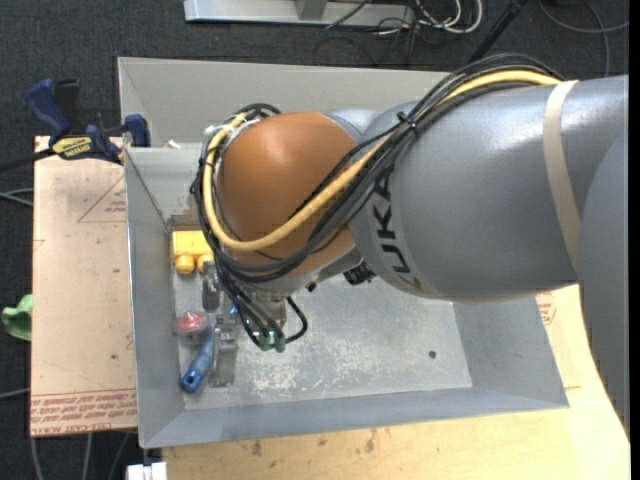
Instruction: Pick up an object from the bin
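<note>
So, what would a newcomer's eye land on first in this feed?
The grey KUKA arm with its orange wrist cover looms largest, reaching from the right across the middle of the bin. Beneath it the gripper sits low by the left wall, with a yellow block above it, a small pink thing beside it and a blue thing at its lower left.

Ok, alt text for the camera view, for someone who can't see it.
The robot arm reaches into the grey bin from the right, its gripper low near the left wall. Beside it lie a yellow block, a small pink thing and a blue thing.
</note>
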Robot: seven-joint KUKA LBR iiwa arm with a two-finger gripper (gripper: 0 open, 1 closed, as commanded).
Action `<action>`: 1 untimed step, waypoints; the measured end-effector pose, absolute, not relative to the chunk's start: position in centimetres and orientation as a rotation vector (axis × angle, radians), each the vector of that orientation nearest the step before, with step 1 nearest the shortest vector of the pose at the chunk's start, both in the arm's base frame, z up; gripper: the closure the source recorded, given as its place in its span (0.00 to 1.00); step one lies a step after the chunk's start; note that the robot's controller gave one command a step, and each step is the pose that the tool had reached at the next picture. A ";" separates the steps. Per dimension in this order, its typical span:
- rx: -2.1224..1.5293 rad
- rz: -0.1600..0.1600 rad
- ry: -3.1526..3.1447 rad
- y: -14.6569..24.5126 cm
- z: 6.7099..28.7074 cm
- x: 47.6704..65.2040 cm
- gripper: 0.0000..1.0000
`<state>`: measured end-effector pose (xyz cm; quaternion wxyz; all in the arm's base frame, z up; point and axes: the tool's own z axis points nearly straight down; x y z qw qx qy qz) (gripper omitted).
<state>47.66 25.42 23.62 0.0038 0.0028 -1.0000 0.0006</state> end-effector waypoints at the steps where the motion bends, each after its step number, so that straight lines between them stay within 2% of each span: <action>1: 0.596 0.001 -3.080 24.5 9.9 50.8 0.00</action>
